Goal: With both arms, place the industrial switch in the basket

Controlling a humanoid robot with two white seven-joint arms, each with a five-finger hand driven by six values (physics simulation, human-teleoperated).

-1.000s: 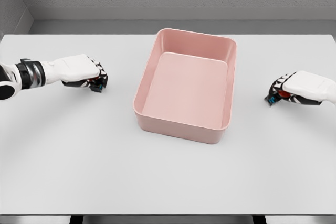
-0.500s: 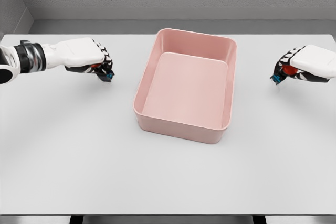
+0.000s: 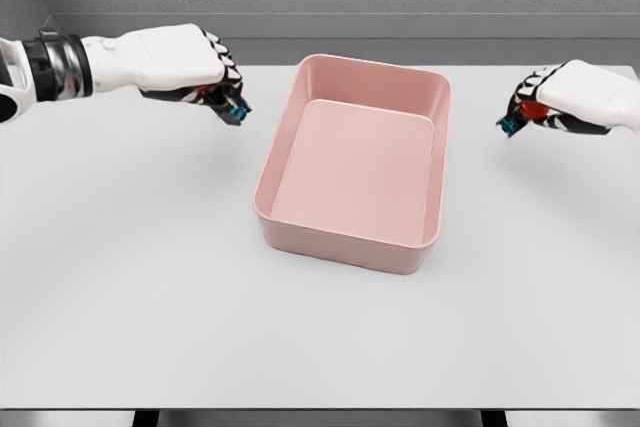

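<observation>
A pink rectangular basket (image 3: 283,155) sits in the middle of the white table. My left hand (image 3: 218,85) hovers above the table just left of the basket's far corner, fingers curled around a small dark switch (image 3: 231,106) with red and blue parts. To the right of the basket, my right hand (image 3: 532,107) is raised, shut on a second switch (image 3: 520,118) that shows red and a blue tip. Most of each switch is hidden by the fingers.
The white table (image 3: 150,287) ends at a front edge near the bottom of the view. A grey wall runs behind its far edge.
Both hands have risen off the table and moved inward toward the basket, each carrying its switch. The left hand has travelled farther, now close to the basket's left rim.
</observation>
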